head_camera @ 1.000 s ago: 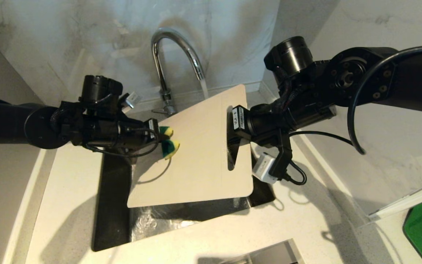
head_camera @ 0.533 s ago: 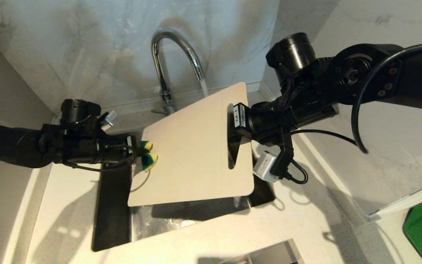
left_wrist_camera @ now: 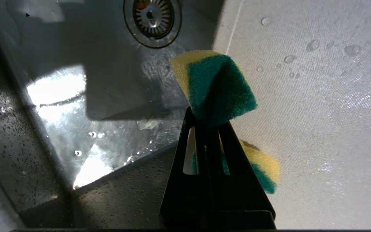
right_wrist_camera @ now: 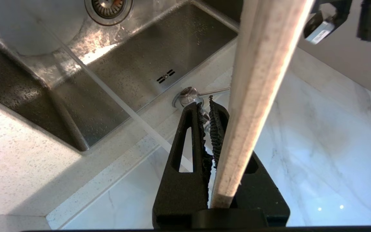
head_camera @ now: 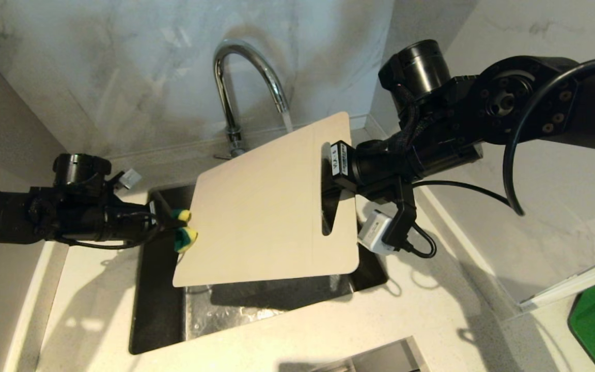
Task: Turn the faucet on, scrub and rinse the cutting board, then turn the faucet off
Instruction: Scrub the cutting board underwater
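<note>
Near edge first: my left gripper (head_camera: 176,230), clamped on the green-and-yellow sponge (head_camera: 185,235), has slid back off the cutting board (head_camera: 256,212) to its left edge; so that scrub stroke looks done; right gripper (head_camera: 328,194) stays pinched on the board's slot over the sink (head_camera: 158,315); faucet (head_camera: 240,82) behind still running.
</note>
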You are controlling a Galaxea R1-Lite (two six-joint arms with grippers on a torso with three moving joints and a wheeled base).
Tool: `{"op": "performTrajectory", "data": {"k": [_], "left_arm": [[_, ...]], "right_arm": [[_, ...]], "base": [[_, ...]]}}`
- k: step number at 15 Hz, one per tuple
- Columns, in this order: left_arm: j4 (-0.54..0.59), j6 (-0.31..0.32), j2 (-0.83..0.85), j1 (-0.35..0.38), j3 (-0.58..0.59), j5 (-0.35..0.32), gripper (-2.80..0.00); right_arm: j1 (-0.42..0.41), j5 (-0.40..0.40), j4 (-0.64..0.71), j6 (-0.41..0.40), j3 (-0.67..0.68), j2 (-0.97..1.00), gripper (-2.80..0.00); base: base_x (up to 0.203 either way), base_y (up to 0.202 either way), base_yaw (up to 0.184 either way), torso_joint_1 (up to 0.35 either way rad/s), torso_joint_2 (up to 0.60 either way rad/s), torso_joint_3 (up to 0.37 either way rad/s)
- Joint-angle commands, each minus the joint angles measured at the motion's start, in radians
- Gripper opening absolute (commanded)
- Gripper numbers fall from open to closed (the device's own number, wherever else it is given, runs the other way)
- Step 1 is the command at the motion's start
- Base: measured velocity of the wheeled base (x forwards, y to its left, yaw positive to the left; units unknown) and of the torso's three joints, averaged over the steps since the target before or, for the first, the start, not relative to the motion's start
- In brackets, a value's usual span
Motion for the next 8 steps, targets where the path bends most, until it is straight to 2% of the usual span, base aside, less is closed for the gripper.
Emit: {"op": "performTrajectory", "data": {"k": [1, 4, 8], "left_arm": [[0.001, -0.026, -0.048, 0.000, -0.010, -0.014, -2.80], [0.030, -0.118, -0.111, -0.092, -0.102, -0.015, -2.80], [0.211, -0.228, -0.122, -0.240, -0.389, -0.015, -2.80]], "right_arm": [[0.000, 0.002, 0.005, -0.015, 0.001, 0.000, -2.80], [0.000, 0.002, 0.003, -0.015, 0.006, 0.003, -2.80], [0.002, 0.002, 0.005, -0.014, 0.006, 0.003, -2.80]], "base": [[0.000, 0.000, 0.000, 0.000, 0.00, 0.000], [0.000, 0.000, 0.000, 0.000, 0.00, 0.000], [0.000, 0.000, 0.000, 0.000, 0.00, 0.000]]}}
